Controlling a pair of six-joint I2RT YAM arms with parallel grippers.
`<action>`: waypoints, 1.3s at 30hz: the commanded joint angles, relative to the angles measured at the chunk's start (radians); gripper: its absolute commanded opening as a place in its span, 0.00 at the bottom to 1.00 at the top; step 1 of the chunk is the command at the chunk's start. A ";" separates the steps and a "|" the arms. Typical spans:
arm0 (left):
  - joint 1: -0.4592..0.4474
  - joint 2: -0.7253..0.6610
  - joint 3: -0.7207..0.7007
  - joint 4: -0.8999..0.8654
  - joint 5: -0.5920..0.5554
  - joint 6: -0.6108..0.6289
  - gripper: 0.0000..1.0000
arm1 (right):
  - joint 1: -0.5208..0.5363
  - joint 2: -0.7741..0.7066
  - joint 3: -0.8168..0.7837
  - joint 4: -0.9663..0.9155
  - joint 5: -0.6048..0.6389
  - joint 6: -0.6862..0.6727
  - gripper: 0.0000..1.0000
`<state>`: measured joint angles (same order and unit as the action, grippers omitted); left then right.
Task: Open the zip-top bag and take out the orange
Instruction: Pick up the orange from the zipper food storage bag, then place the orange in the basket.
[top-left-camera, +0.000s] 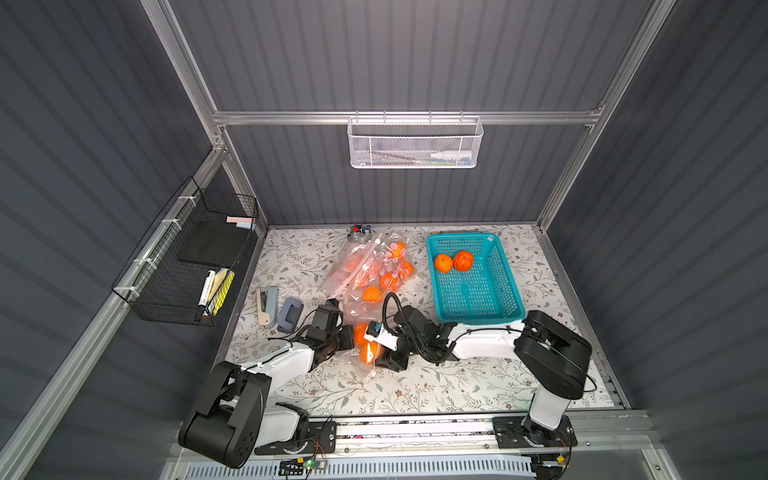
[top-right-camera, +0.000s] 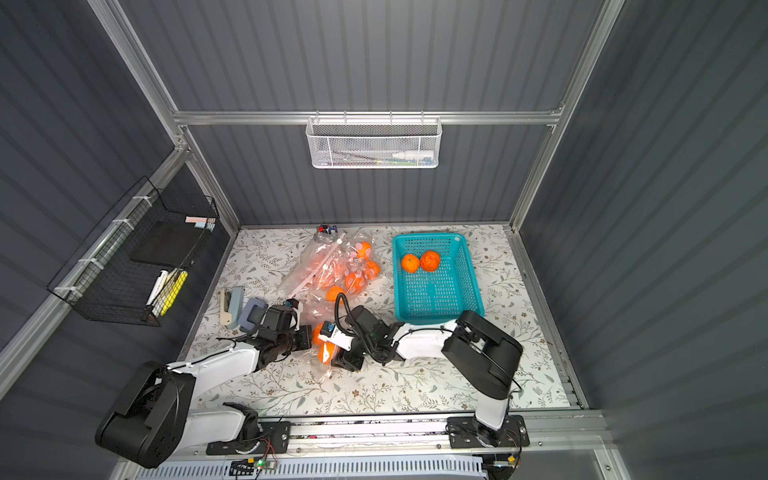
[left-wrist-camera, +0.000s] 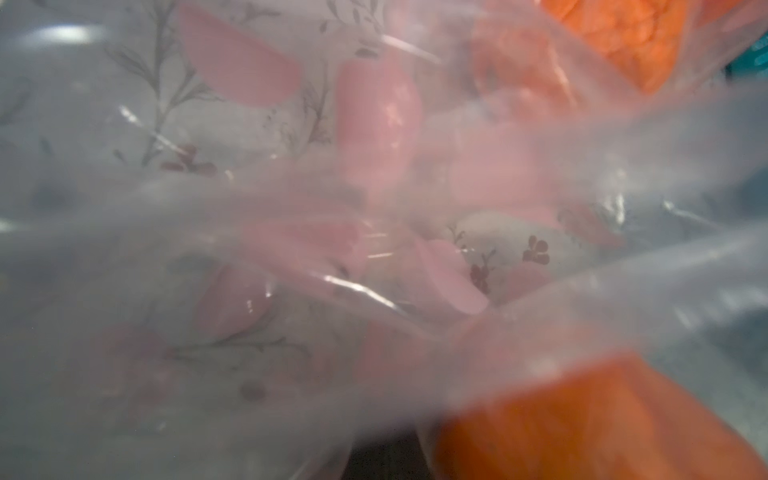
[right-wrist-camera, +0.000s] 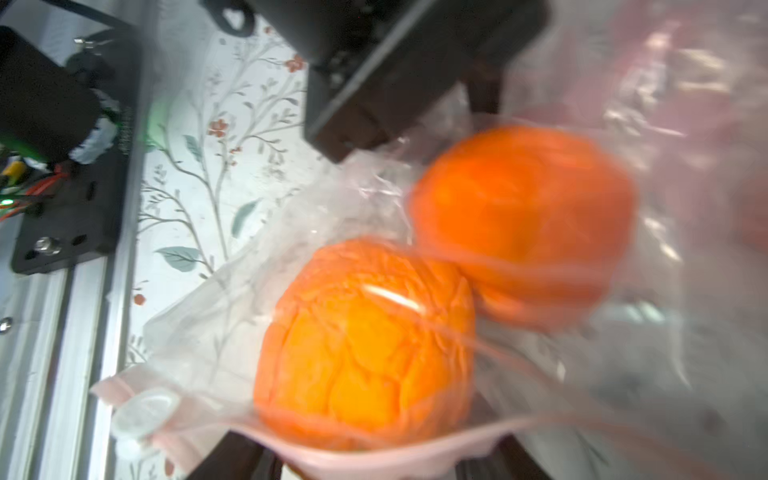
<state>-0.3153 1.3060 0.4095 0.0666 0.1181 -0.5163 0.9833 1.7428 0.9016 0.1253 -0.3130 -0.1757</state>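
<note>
**A:** Start at the left. What is the left gripper (top-left-camera: 348, 340) doing?

**B:** It is clamped fully shut on a pinch of film of the zip-top bag (right-wrist-camera: 216, 316). Its wrist view shows mostly bunched plastic converging toward it.

**A:** And the fruit?

**B:** The orange (right-wrist-camera: 365, 345) lies in the bag between the two grippers, under film. A second orange (right-wrist-camera: 523, 216) sits just behind it, and the pink zip strip (right-wrist-camera: 415, 457) runs beneath.

**A:** The right gripper (top-left-camera: 374, 356)?

**B:** Its jaws stand part open at the bag's mouth, on either side of the nearer orange. Whether they press it yet, I cannot tell.

**A:** So the bag looks open, and the grasp is the step in hand.

**B:** I'd judge so. The next move is to draw the fruit out toward the teal basket (top-left-camera: 473, 295) while the left gripper anchors the bag
</note>
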 joint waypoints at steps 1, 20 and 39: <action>-0.002 0.016 -0.022 -0.100 -0.018 0.009 0.00 | -0.046 -0.100 -0.047 -0.161 0.154 0.002 0.45; -0.002 0.008 -0.023 -0.100 -0.021 0.010 0.00 | -0.347 -0.434 0.058 -0.396 0.285 0.105 0.44; -0.002 0.002 -0.027 -0.096 0.012 0.021 0.00 | -0.848 0.133 0.495 -0.552 0.378 0.345 0.50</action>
<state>-0.3153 1.3003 0.4095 0.0563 0.1196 -0.5159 0.1417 1.8309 1.3251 -0.3687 0.0566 0.1173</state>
